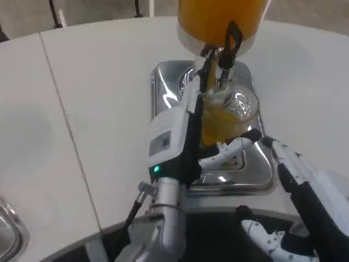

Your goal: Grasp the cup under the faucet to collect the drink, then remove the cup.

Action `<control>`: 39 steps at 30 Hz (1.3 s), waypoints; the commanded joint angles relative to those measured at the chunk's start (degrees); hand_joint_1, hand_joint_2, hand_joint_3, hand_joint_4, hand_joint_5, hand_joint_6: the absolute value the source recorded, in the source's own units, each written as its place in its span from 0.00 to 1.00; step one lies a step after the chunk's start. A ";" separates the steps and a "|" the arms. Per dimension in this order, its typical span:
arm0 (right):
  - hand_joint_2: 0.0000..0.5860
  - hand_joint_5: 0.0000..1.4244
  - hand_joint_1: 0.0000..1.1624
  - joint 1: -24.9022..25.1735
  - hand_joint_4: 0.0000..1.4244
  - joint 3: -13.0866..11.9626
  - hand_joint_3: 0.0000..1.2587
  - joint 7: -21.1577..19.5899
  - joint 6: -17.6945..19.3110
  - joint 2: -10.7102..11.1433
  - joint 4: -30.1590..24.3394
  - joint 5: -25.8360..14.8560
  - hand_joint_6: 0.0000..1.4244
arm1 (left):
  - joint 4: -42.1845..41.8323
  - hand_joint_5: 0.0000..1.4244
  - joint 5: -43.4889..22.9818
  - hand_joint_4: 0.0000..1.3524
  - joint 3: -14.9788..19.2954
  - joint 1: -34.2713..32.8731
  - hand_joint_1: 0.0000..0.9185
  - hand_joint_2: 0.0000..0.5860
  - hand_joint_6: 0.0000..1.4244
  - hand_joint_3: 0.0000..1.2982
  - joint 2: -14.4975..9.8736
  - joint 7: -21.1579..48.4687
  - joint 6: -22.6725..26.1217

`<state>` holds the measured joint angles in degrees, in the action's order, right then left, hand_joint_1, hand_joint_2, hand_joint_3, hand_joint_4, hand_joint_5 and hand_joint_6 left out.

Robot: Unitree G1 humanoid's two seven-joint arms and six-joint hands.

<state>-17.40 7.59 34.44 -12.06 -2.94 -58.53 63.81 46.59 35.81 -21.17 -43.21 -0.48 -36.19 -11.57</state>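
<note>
Closing on cup point(226, 117) w/ left robot hand point(182, 136); no readable labels.

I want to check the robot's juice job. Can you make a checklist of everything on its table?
Surface: white table, seam down its left part.
Job's things: clear cup, partly full of orange drink, under the faucet of the orange dispenser, over a shiny tray.
Clutter: metal rim at lower left.
Hands: left hand closing on the cup; right hand beside it, fingers apart.
Cables: black cable by the left forearm.
Surroundings: floor beyond the table, dark legs there.
</note>
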 commanded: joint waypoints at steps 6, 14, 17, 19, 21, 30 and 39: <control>0.69 0.00 0.41 -1.85 0.00 -5.27 0.00 0.80 -0.99 -0.75 -1.47 -1.77 0.05 | 11.17 0.35 1.03 0.14 -2.21 -6.71 0.34 0.04 0.44 0.08 7.51 -3.08 6.41; 0.69 0.00 0.40 0.45 0.00 -6.46 0.00 4.27 -2.25 -0.90 -1.47 -0.50 0.06 | 16.78 0.83 -1.89 0.66 -0.86 -7.56 0.44 0.06 0.96 0.56 11.17 -13.92 3.98; 0.69 0.00 0.40 1.62 0.00 -5.13 0.00 6.12 -3.20 -0.82 -1.22 0.53 0.06 | 16.80 0.98 -3.36 0.83 -0.13 -7.03 0.50 0.07 1.00 0.74 11.28 -17.51 1.14; 0.69 0.00 0.40 2.58 0.00 -4.25 0.00 7.02 -3.36 -0.50 -0.43 1.39 0.06 | 16.58 1.00 -4.03 0.89 0.27 -6.71 0.53 0.09 1.00 0.80 11.03 -19.08 -0.73; 0.70 0.00 0.40 3.71 0.00 -3.83 0.00 7.59 -3.95 -0.45 0.60 1.92 0.06 | 16.03 1.00 -5.07 0.91 0.67 -6.14 0.56 0.09 1.00 0.83 10.57 -19.95 -3.12; 0.70 0.00 0.40 4.41 0.00 -2.93 0.00 6.79 -4.15 -0.39 1.58 2.69 0.06 | 14.35 1.00 -6.03 0.94 1.09 -5.18 0.61 0.12 1.00 0.88 9.40 -21.22 -6.84; 0.71 0.00 0.40 6.13 0.00 -2.21 0.00 4.29 -3.46 0.87 4.21 0.49 0.06 | 8.87 1.00 -4.86 0.94 1.21 -2.26 0.63 0.12 1.00 0.89 5.42 -21.20 -8.24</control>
<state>-11.40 5.53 40.17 -15.69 -2.55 -55.34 65.23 58.31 30.09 -19.85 -46.75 4.11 -55.96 -17.58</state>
